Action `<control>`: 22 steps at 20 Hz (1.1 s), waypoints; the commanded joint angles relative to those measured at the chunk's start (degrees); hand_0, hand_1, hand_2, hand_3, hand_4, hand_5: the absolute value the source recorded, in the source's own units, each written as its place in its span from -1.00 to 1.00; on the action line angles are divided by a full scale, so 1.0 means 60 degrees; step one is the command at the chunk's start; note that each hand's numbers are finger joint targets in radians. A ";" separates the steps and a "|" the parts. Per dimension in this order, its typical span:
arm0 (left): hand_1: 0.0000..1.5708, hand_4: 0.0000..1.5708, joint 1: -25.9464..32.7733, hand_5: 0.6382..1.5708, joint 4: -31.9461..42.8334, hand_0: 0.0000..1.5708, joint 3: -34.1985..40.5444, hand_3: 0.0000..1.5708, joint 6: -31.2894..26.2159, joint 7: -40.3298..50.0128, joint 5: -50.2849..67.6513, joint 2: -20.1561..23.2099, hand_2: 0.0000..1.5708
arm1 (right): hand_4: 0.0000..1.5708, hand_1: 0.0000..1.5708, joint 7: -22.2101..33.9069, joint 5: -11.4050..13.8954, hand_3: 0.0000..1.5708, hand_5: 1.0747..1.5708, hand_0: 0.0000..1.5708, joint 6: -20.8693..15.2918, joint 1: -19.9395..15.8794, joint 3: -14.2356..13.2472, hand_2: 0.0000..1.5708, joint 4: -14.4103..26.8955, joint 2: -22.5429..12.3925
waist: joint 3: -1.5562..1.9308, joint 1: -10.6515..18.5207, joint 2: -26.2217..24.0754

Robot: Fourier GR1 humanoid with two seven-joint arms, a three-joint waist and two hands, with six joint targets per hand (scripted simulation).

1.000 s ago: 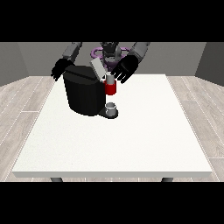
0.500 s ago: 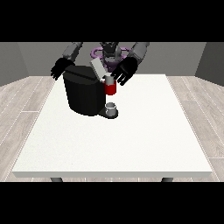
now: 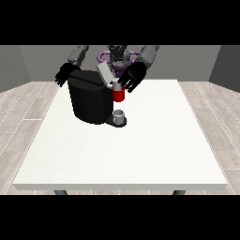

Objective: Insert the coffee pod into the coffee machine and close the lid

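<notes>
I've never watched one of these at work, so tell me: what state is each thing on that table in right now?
Coffee machine: upright on the table.
Lid: raised, not closed.
Red part: at the machine's front.
Cup: upright beneath the red part.
Hand at the view's right: holding the pod, beside the lid.
Hand at the view's left: behind the machine.

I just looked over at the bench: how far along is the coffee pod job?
The lid stands raised on the coffee machine, so closing is left. The hand at the view's right is at the red brew head, above the cup. I can see the pod at the top of the brew head, so it is only partly inserted.
</notes>
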 commanded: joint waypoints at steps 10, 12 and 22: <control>0.36 -0.52 0.0458 1.00 0.0125 0.36 -0.0215 0.20 0.0214 -0.0269 -0.0313 -0.0229 0.42 | -0.44 -1.00 0.0110 0.0025 -1.00 1.00 -1.00 -0.0145 0.0197 0.0016 -1.00 -0.0175 0.0068 | -0.0006 0.0012 -0.0148; 0.35 -0.53 0.0041 1.00 0.0032 0.35 -0.0174 0.22 -0.0132 -0.0490 -0.0374 0.0370 0.43 | -0.45 -1.00 -0.0069 0.0199 -1.00 1.00 -1.00 -0.0444 0.0193 0.0177 -1.00 -0.0032 0.0274 | -0.0006 0.0164 -0.0011; -1.00 -1.00 0.0282 1.00 0.0029 -1.00 -0.0787 -1.00 -0.0262 -0.0677 -0.0941 0.0086 -1.00 | -0.48 -1.00 0.0379 -0.0048 -1.00 1.00 -1.00 -0.0211 -0.0319 -0.0266 -1.00 0.0124 -0.0176 | -0.0006 0.0198 -0.0022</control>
